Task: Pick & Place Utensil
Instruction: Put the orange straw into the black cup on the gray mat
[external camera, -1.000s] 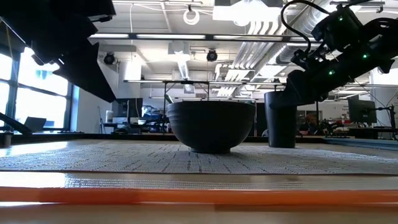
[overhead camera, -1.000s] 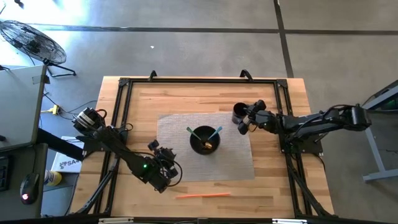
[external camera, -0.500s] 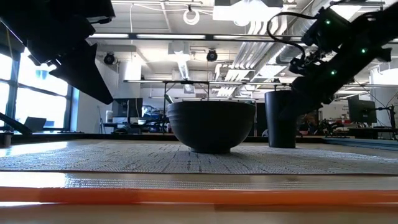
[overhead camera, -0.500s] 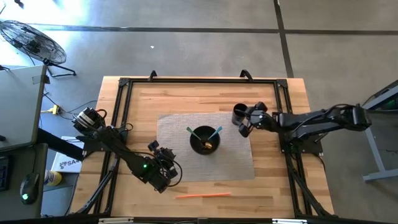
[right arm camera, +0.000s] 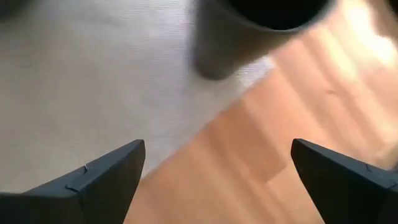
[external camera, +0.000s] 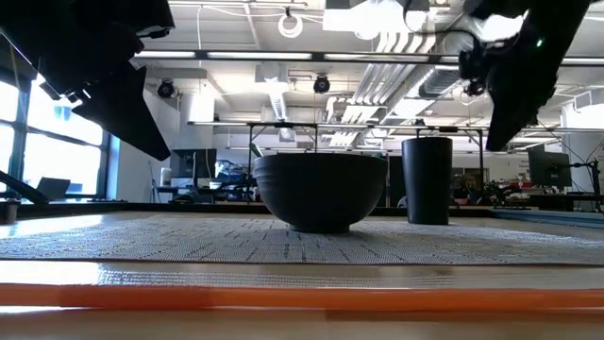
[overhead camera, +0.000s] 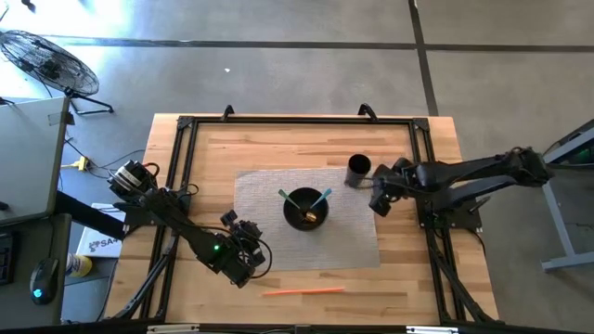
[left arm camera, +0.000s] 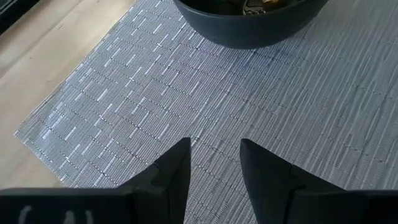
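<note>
Both sets of fingers empty, utensils in the bowl, one orange utensil out on the wood.

My right fingers are spread wide and hold nothing, hanging above the mat's edge just beside the dark cup, whose dark inside I can partly see. My left fingers stand slightly parted, empty, low over the grey woven mat near its front left corner. At the mat's middle sits the black bowl, holding two teal-handled utensils that lean on its rim, plus something brownish at the bottom. The orange utensil, long and thin, lies flat on the bare tabletop in front of the mat.
</note>
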